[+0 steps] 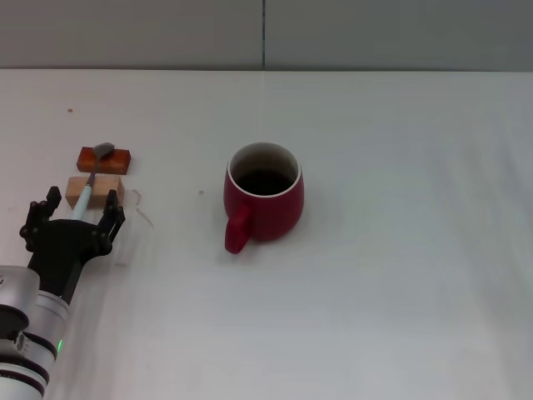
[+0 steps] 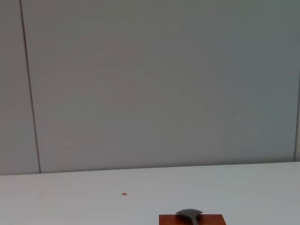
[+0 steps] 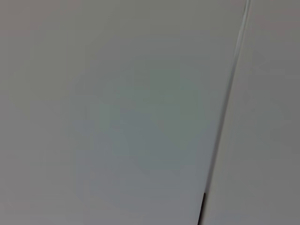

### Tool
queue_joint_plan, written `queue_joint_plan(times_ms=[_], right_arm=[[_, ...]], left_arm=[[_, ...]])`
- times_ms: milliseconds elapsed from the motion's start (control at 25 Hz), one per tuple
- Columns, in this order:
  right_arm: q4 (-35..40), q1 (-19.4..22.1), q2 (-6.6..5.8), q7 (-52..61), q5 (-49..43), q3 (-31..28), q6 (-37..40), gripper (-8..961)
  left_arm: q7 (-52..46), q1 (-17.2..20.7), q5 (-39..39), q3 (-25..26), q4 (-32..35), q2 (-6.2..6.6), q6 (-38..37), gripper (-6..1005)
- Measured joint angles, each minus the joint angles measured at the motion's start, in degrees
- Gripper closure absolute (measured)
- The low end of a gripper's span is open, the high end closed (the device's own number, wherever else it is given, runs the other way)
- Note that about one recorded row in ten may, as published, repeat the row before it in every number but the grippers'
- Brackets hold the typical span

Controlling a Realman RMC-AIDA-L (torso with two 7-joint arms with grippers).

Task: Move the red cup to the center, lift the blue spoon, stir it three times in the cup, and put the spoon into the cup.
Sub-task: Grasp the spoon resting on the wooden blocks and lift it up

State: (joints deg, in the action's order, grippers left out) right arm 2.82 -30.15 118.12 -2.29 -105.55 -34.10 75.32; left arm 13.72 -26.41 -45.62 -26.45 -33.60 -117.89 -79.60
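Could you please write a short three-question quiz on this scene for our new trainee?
1. True or false: the blue spoon already stands inside the red cup.
2. Which arm's tool is at the spoon's handle? A) left B) right C) both
3. Fill in: the spoon lies across two small ____.

Key:
1. False. It rests on the orange-red block and the tan block, apart from the cup.
2. A. The left tool is open around the handle end in the head view; the right arm is out of sight.
3. blocks
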Motion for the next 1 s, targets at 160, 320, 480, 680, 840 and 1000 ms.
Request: queue_joint_plan(times_ms=[160, 320, 480, 680, 840, 1000], right_arm=[[0.0, 0.0, 0.0, 0.0, 0.0, 0.0, 0.0, 351], [0.0, 0.0, 0.0, 0.0, 0.0, 0.0, 0.0, 351], [0.0, 0.0, 0.0, 0.0, 0.0, 0.0, 0.0, 351], [0.0, 0.04, 0.0, 0.0, 0.0, 0.0, 0.0, 351], [-0.01, 0.09, 0.0, 0.0, 0.0, 0.0, 0.0, 350], [-0.01, 0.21, 0.02, 0.0, 0.0, 0.05, 0.01, 350]], left_arm=[[0.0, -0.05, 0.0, 0.0, 0.04, -0.04, 0.11, 242], [0.0, -0.05, 0.0, 0.0, 0.08, -0.05, 0.47, 311], [0.0, -0.04, 0.0, 0.0, 0.2, -0.05, 0.72, 362], [0.0, -0.04, 0.0, 0.0, 0.37, -0.05, 0.89, 363], [0.0, -0.04, 0.0, 0.0, 0.53, -0.05, 1.31, 364], [0.0, -0.08, -0.01, 0.0, 0.56, -0.05, 1.42, 366]])
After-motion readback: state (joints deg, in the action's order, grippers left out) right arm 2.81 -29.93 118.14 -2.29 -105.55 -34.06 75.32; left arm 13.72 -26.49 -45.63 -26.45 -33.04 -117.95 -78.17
